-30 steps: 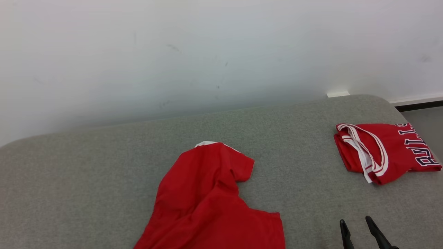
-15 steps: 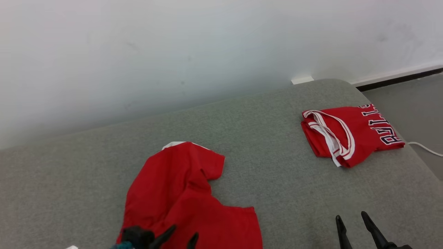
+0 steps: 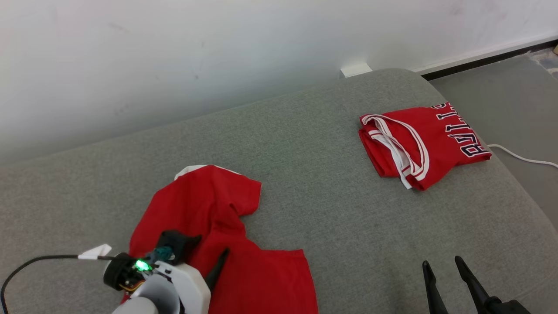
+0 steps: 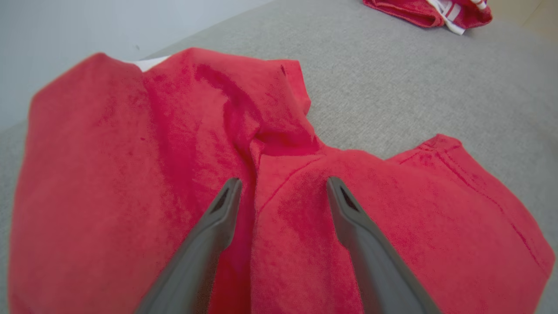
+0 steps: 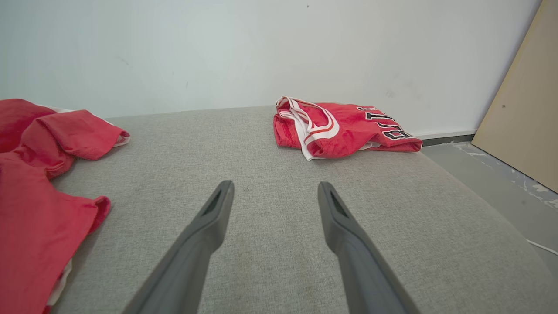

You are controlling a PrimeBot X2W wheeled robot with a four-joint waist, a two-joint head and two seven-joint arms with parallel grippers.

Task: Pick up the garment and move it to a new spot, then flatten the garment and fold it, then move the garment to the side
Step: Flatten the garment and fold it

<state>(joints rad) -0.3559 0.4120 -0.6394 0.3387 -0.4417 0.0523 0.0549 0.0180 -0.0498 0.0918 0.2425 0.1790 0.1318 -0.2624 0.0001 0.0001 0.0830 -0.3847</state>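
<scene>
The garment (image 3: pixel 209 205) is a plain red shirt with a white collar edge, lying crumpled on the grey cushioned surface (image 3: pixel 327 209) at the front left. My left gripper (image 3: pixel 211 246) hovers just over its middle, open, with nothing between the fingers. In the left wrist view the left gripper (image 4: pixel 284 181) spans a fold of the garment (image 4: pixel 130 152). My right gripper (image 3: pixel 441 261) stands open over bare cushion at the front right, well clear of the shirt. The right wrist view has the right gripper (image 5: pixel 275 184) pointing at the wall, with the garment (image 5: pixel 35 209) to its left.
A folded red jersey (image 3: pixel 418 144) with white trim and dark lettering lies near the far right corner; it is also in the wrist views (image 4: pixel 431 8) (image 5: pixel 340 128). A white wall backs the surface. A white cable (image 3: pixel 523 158) runs on the floor at right, and a wooden board (image 5: pixel 523 109) leans there.
The head camera has swung, shifting the whole picture left and up. My left arm has come in from the lower left and now reaches over the red shirt. The right gripper has moved slightly.
</scene>
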